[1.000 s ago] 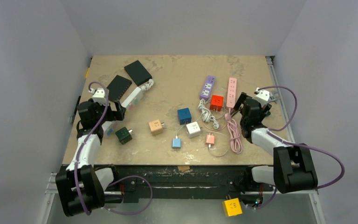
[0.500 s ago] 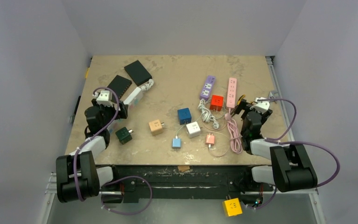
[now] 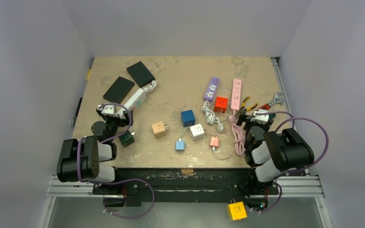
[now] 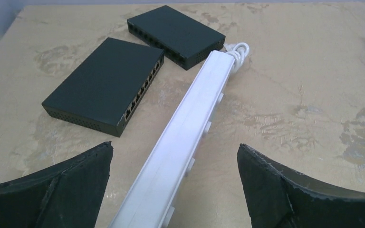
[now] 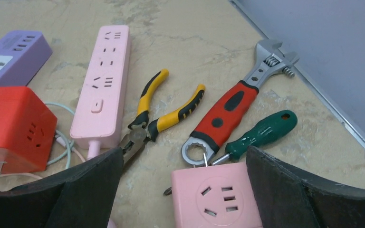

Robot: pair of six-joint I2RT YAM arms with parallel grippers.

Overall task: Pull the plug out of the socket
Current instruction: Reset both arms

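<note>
**Finding.** No plug is showing clearly seated in any socket, so the task's thing is not being identified with certainty. Two candidates are lying under the arms. The pink cube socket [image 5: 214, 194] is sitting on the table's right side, just ahead of the right gripper [image 5: 184, 154], and its face is showing empty holes. The white power strip [image 4: 185, 128] is lying on edge at the left, running under the left gripper [image 4: 175, 148]. Small lugs are projecting along its side; whether they are plugs cannot be told.

**Grippers.** Both are standing wide apart and carrying nothing.

**Risks.**
- The arms are risking a grab on the wrong item, since the sockets are looking alike.
- The green screwdriver [image 5: 261, 135] is touching the pink cube, with the wrench [image 5: 233, 107] and pliers [image 5: 164, 116] just beside; a closing jaw is likely to be catching a tool.
- Nothing is bracing either socket, so a one-handed pull is likely to be dragging it along.
- The strip, resting on edge, is liable to be tipping.
</note>
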